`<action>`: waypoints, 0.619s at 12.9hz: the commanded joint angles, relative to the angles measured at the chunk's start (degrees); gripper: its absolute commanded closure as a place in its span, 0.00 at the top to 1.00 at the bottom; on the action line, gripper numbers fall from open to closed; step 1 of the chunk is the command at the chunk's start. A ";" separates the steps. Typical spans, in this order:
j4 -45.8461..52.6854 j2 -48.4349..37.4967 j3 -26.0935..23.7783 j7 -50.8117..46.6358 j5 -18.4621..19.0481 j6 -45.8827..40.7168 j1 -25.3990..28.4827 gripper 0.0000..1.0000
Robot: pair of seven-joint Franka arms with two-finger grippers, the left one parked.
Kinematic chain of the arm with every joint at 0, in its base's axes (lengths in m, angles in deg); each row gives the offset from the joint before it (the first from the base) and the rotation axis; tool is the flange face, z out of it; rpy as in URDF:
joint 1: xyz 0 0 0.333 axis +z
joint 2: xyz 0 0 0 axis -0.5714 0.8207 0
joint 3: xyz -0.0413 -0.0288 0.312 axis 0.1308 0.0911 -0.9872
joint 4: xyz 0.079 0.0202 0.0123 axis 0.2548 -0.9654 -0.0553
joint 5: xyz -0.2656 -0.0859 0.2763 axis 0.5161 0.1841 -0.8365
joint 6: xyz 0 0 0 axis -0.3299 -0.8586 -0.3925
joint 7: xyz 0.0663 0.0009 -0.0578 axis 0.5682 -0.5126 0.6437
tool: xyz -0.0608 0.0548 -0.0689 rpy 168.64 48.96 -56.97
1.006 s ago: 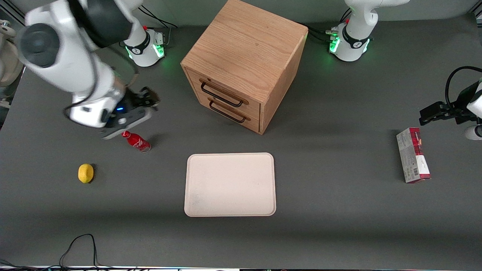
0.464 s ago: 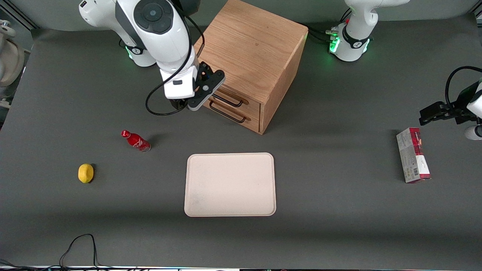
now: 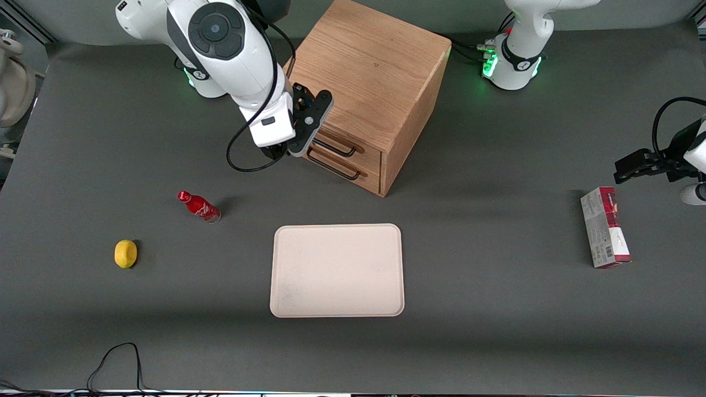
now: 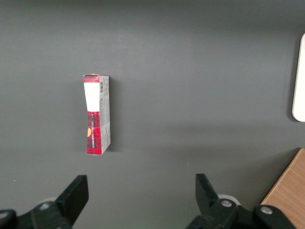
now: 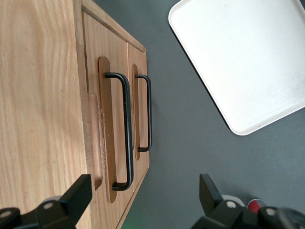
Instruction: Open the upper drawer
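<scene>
Nearest the front camera a cream tray [image 3: 337,270] is seen lying flat on the dark surface [image 3: 496,331], with a yellow lemon [image 3: 126,253] and a small red bottle [image 3: 198,206] toward the working arm's end and a red-and-white carton [image 3: 605,227] toward the parked arm's end.

Farther from the camera than the tray, the oak cabinet [image 3: 369,71] is found, its drawer fronts turned at an angle toward the tray and the working arm's end. The upper drawer [image 3: 331,135] is shown fully closed, flush with the cabinet face, directly above the lower drawer [image 3: 342,165].

The gripper [image 5: 143,200] is held just in front of the cabinet face at the end of the upper drawer nearer the working arm. Its fingers [image 5: 78,193] are spread wide and nothing is held between them.

In the right wrist view the upper handle [image 5: 125,131] is seen as a thin black bar running lengthwise along the drawer front, lying ahead of the gripper and between the lines of the two fingers, not yet touched. A short advance toward the drawer face is judged to be needed before the bar can be closed on.

In the front view part of the upper handle is hidden by the gripper and wrist. The fingertips are seen in the wrist view, but the exact gap to the bar cannot be judged.
</scene>
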 commanded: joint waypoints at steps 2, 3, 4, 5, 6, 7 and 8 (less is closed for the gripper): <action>-5.38 0.56 -0.11 1.83 -1.66 6.71 0.48 1.00; -6.00 0.82 -0.11 1.92 -1.66 7.78 0.57 1.00; -6.53 1.35 -0.11 2.01 -1.57 8.05 0.92 1.00; -6.80 1.79 -0.11 2.01 -1.48 8.84 1.01 1.00; -7.84 2.14 -0.11 1.92 -1.48 10.33 1.18 1.00; -9.33 2.23 -0.11 1.83 -1.48 12.69 1.88 1.00; -11.18 2.23 -0.11 1.49 -1.48 14.98 2.41 1.00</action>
